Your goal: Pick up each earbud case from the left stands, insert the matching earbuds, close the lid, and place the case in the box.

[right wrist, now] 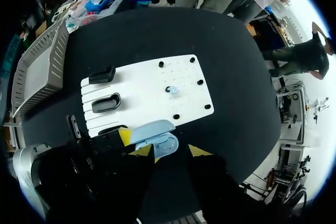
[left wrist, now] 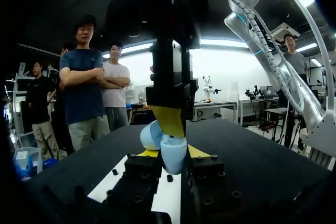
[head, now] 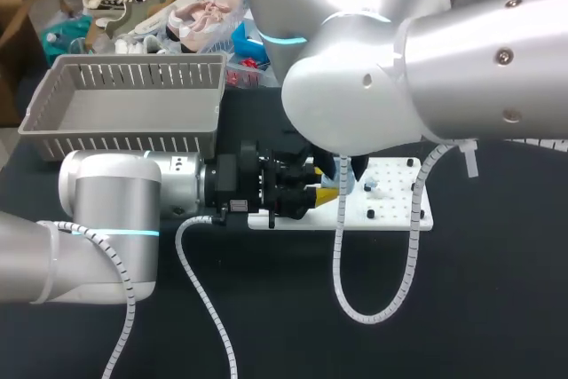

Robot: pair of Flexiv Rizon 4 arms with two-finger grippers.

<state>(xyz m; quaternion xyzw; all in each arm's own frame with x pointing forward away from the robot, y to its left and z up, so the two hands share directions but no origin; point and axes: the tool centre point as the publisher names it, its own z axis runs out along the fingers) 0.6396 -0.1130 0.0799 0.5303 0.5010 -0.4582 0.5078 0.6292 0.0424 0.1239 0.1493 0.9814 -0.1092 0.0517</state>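
Left wrist view puts the pale blue rounded earbud case (left wrist: 172,158) right between the yellow tips of the left gripper (left wrist: 173,152), one tip pressed to each side, so that claw is clamped on the case, holding it low over the black table (left wrist: 252,150). The case's lid stands open, tilted off to one side. From above, the right arm's gripper comes straight down, and one of its yellow fingers (left wrist: 168,121) reaches the case. Seen from the right wrist camera, the right gripper (right wrist: 170,151) has its tips spread well apart with the open case (right wrist: 157,136) just ahead of them, and nothing visibly pinched between them. Beyond the case lies a flat white pegged board (right wrist: 152,85) with three black case stands (right wrist: 102,75) (right wrist: 106,102) at one end and a single small pale earbud (right wrist: 173,91) sitting among its black pegs. A grey slatted plastic basket (right wrist: 55,51) stands past the board's stand end, well apart from the case. From the head camera the big silver right arm (head: 399,86) covers hardly any of the board (head: 395,206), while the left gripper (head: 297,191) reaches in over the board's left end; the basket (head: 124,86) sits behind the left arm.
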